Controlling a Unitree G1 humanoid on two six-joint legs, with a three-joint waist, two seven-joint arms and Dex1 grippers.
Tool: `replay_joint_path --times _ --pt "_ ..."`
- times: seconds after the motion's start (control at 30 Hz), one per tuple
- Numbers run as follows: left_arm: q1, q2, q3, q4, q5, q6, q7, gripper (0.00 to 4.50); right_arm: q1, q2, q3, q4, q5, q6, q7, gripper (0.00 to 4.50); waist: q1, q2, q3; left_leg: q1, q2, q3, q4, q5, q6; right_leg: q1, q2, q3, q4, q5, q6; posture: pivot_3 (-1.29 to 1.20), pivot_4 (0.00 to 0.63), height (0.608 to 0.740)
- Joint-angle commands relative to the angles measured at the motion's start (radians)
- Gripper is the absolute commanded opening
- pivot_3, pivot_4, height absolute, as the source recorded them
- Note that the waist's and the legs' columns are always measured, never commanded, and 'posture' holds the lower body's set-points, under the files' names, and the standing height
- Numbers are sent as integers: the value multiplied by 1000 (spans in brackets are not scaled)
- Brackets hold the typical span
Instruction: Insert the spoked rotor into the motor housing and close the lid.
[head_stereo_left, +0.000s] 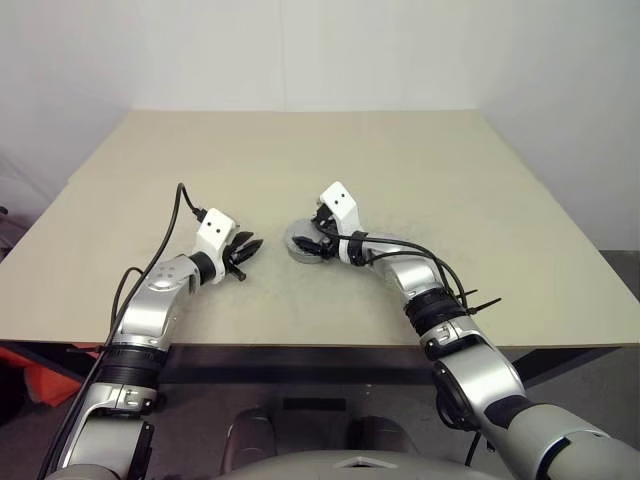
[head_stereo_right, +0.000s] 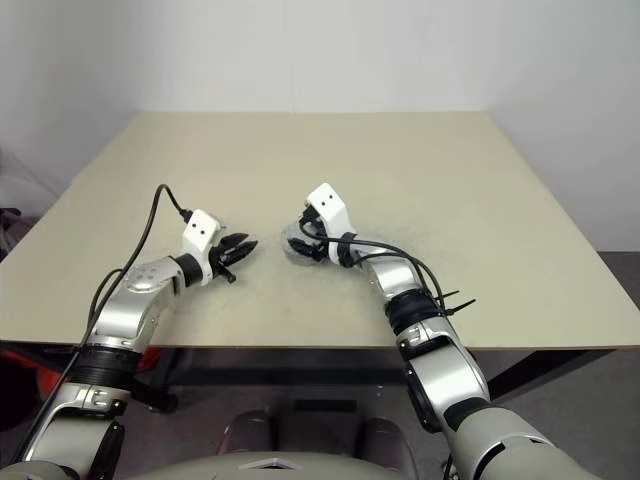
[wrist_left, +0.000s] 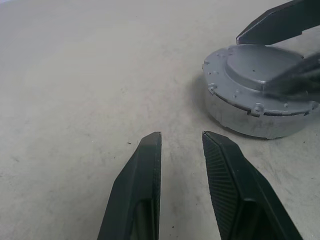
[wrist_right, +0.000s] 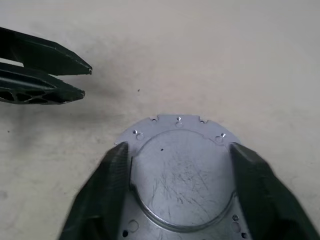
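Note:
The grey lid (wrist_right: 180, 170) with its notched rim lies flat on top of the round motor housing (wrist_left: 250, 122) in the middle of the table. My right gripper (wrist_right: 177, 146) reaches over it from the right, open wide, one finger on each side of the lid's raised round centre. My left gripper (wrist_left: 181, 135) hangs just above the table a short way left of the housing, pointing at it. Its fingers stand a narrow gap apart with nothing between them. The spoked rotor is hidden.
The beige table (head_stereo_left: 450, 180) stretches bare around the housing, its front edge close under my forearms. A white wall stands behind the far edge. Black cables run along both arms.

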Motion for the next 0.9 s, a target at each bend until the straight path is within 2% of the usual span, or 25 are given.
replay_joint_path --times 0.03,0.33,0.43,0.5,0.53,0.9 --pt "-6 4 6 -40 0 -8 6 1381 -16 -2 3 6 -20 -6 1 4467 0 0 0 0 0 0 0 0 0 0 0 0 0 0 0 0 0 740" --pt "-3 2 4 -42 2 -7 13 1381 -13 4 1 36 -34 -12 0 4467 0 0 0 1 0 0 0 0 0 0 0 0 0 0 0 0 0 740" --pt "-3 3 4 -42 2 -6 15 1381 -21 7 -13 46 -27 -3 -9 3860 0 0 0 1 0 0 0 0 0 0 0 0 0 0 0 0 0 740" --pt "-2 4 5 -43 2 -5 15 1381 -30 7 -31 47 -11 13 -6 3215 0 0 0 1 0 0 0 0 0 0 0 0 0 0 0 0 0 740" --pt "-3 4 5 -42 2 -5 15 1381 -36 7 -39 46 -4 22 -3 3090 0 0 0 1 0 0 0 0 0 0 0 0 0 0 0 0 0 740" --pt "-10 5 4 -32 5 -7 13 1381 -33 -16 -24 39 -28 28 33 3090 1 0 0 1 0 0 0 0 0 0 0 0 0 0 0 0 0 740"
